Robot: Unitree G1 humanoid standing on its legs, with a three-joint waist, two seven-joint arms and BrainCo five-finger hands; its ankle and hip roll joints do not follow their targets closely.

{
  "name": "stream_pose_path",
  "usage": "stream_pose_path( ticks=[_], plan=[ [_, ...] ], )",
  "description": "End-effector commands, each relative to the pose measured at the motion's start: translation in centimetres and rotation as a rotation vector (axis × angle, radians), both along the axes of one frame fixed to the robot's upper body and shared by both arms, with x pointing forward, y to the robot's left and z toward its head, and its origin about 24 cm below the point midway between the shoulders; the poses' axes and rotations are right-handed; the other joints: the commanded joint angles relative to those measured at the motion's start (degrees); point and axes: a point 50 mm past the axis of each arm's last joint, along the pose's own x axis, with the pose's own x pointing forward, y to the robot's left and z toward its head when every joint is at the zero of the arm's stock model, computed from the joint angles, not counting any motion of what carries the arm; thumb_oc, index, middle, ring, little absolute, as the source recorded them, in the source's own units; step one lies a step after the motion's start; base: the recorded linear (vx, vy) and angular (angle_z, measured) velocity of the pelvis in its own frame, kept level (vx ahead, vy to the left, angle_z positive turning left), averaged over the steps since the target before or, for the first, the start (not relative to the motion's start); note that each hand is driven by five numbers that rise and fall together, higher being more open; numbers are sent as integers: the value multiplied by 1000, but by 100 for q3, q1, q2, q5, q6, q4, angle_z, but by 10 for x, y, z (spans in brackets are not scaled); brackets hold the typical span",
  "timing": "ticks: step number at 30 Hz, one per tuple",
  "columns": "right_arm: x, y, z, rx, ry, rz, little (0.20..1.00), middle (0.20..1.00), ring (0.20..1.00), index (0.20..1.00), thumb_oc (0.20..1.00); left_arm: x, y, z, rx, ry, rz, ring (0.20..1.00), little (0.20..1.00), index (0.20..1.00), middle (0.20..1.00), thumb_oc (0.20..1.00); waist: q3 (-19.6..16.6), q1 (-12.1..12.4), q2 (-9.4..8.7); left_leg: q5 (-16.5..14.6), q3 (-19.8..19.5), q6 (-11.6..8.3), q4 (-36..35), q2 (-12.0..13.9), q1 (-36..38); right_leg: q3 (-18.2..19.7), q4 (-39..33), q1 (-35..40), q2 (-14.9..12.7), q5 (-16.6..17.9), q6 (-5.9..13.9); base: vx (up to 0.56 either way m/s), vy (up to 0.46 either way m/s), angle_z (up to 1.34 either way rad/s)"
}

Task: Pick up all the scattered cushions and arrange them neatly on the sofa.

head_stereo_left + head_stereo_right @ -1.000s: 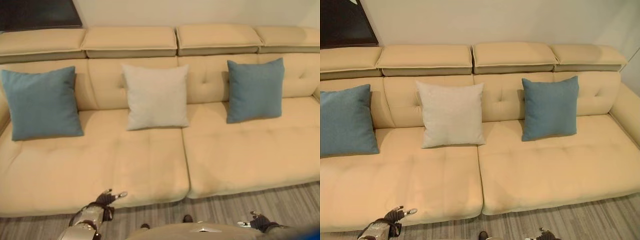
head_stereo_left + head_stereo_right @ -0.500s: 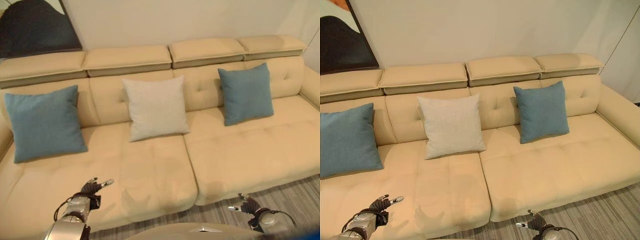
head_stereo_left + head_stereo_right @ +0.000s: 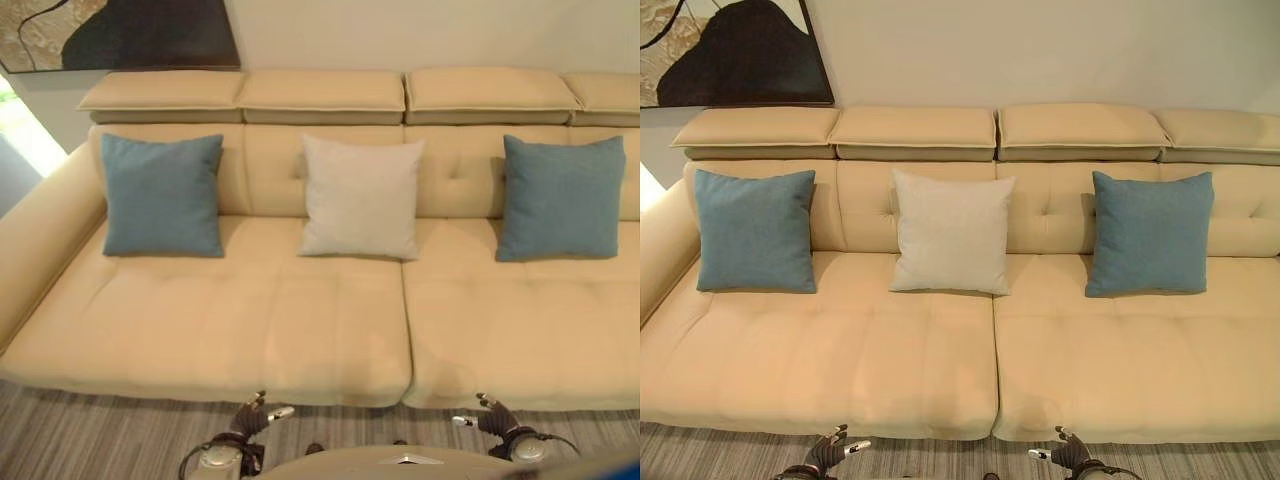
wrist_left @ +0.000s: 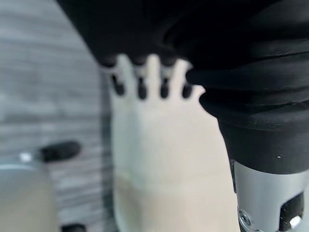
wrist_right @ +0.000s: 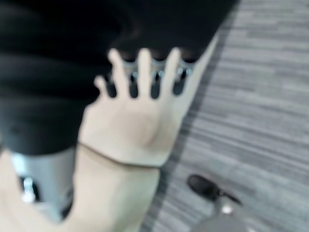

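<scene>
Three cushions lean upright against the back of the beige sofa (image 3: 250, 330). A teal cushion (image 3: 162, 194) stands at the left, a light grey cushion (image 3: 361, 197) in the middle and a second teal cushion (image 3: 562, 198) at the right. My left hand (image 3: 252, 421) hangs low in front of the sofa's front edge, fingers relaxed and holding nothing. My right hand (image 3: 490, 419) hangs at the same height to the right, also open and empty. In the left wrist view the fingertips (image 4: 141, 88) point at the sofa's front; in the right wrist view the fingertips (image 5: 155, 90) do the same.
A strip of grey striped carpet (image 3: 90, 440) runs along the sofa's front. A dark framed picture (image 3: 120, 33) hangs on the wall above the sofa's left end. The sofa's left armrest (image 3: 40, 235) curves forward.
The camera has swung left and squared up to the sofa, so the left armrest and picture show more. Both hands stay low and empty; the cushions have not moved.
</scene>
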Motion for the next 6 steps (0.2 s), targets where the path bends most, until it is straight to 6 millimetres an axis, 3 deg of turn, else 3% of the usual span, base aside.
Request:
stream_pose_path(
  ticks=[1, 6],
  plan=[
    [18, 7, 4, 20, -72, -22, 1000, 1000, 1000, 1000, 1000, 24, 6, 8, 56, -72, -22, 1000, 1000, 1000, 1000, 1000, -11, 33, -312, -141, 66, -138, 130, -158, 177, 36, 220, 52, -108, 106, 391, 0, 0, 0],
    [18, 9, 4, 20, -75, -16, 1000, 1000, 1000, 1000, 1000, 21, 8, 6, 66, -56, -17, 1000, 1000, 1000, 1000, 1000, 0, 41, -333, -156, 50, -147, 132, -146, 228, 13, 222, 115, -91, 88, 384, 11, -17, 11]
  ],
)
